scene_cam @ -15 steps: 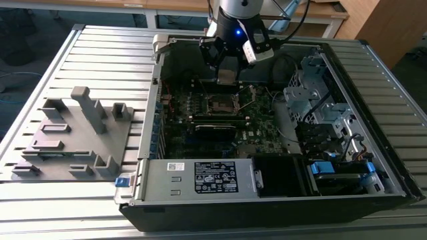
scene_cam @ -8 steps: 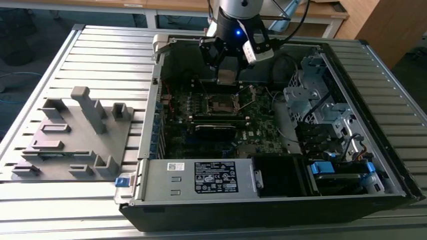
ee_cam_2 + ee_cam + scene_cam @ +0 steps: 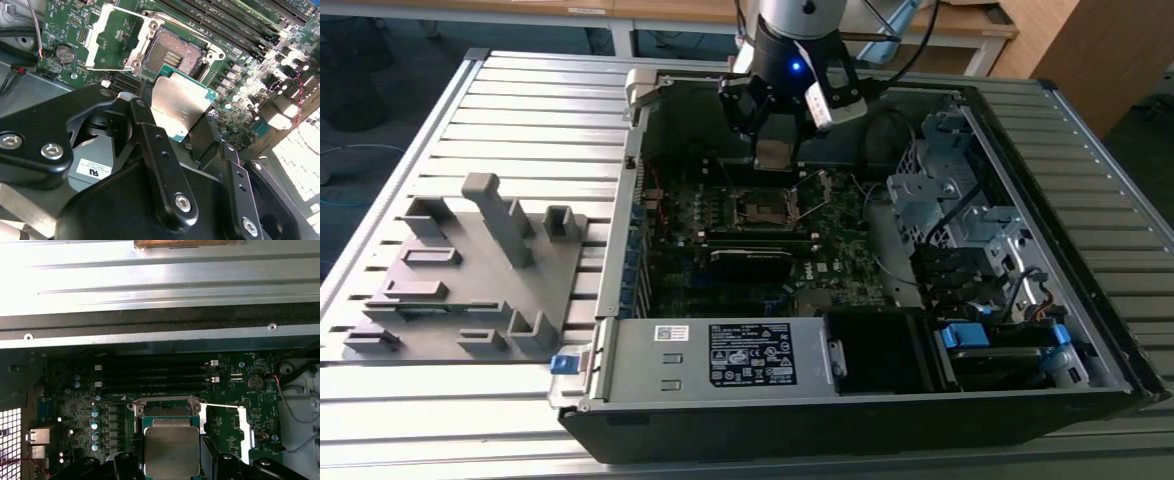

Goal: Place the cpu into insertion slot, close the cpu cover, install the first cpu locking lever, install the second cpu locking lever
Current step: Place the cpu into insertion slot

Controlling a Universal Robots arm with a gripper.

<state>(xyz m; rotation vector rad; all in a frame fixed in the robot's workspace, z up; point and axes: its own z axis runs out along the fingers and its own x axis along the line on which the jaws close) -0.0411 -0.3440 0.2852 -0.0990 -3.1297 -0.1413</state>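
While tool [image 3: 176, 117] pinches cpu [image 3: 178, 100], second wrist view shows bare insertion slot [image 3: 175, 52], cpu cover [image 3: 94, 40] open.

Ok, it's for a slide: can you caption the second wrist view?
Jaws hold the cpu close to the empty insertion slot, the cpu cover swung open beside it.

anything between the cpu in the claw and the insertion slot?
Nothing. In the second wrist view the cpu hangs just short of the open insertion slot, with no part between them; the cpu cover is swung aside.
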